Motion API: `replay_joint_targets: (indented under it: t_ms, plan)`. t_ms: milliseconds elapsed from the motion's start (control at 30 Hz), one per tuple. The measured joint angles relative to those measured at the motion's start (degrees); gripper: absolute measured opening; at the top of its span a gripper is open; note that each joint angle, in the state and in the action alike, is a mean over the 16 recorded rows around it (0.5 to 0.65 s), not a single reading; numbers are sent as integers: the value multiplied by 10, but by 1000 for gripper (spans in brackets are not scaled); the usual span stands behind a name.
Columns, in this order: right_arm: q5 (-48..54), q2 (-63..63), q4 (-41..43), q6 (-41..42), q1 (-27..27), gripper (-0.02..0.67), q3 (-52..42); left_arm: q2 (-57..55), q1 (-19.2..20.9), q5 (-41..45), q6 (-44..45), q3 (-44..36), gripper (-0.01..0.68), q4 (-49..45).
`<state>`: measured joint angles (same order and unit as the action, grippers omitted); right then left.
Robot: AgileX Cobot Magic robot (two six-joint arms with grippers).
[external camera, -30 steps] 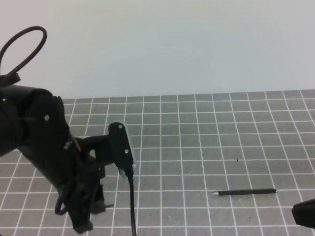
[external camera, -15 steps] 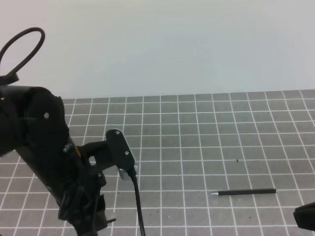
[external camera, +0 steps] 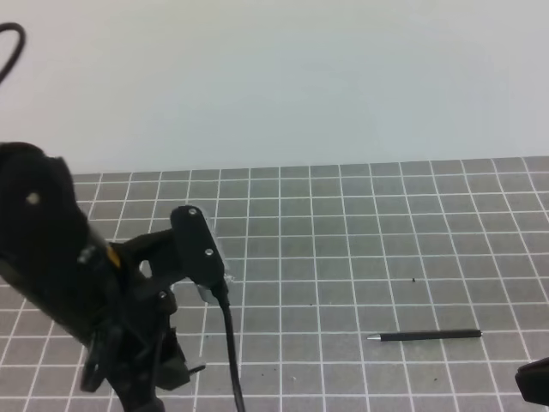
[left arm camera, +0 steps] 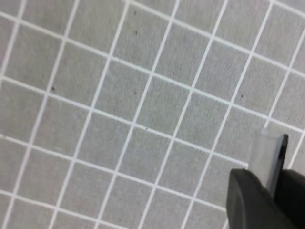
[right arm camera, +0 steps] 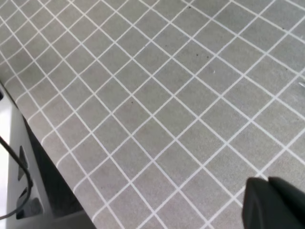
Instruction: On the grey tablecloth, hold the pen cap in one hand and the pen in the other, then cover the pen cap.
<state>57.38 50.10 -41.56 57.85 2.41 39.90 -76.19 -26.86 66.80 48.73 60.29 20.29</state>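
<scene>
Black and bulky, the left gripper [external camera: 176, 365] is hovering at the lower left of the high view, pinching a short, partly translucent piece, apparently the pen cap [left arm camera: 268, 160], between its fingers. Right gripper [external camera: 536, 382], lower right corner, is pressed together. Between them on the grey tablecloth [external camera: 360, 232], the pen [external camera: 426, 336] is lying horizontally, silver tip pointing left.

Soft even light, slight blur
</scene>
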Motion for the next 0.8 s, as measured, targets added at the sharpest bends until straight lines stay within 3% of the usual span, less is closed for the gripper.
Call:
replay_joint_targets:
  t_ms: [800]
  plan:
    - [-1, 0, 16, -10, 0, -4, 0, 123, 0, -56, 2, -67, 76, 11]
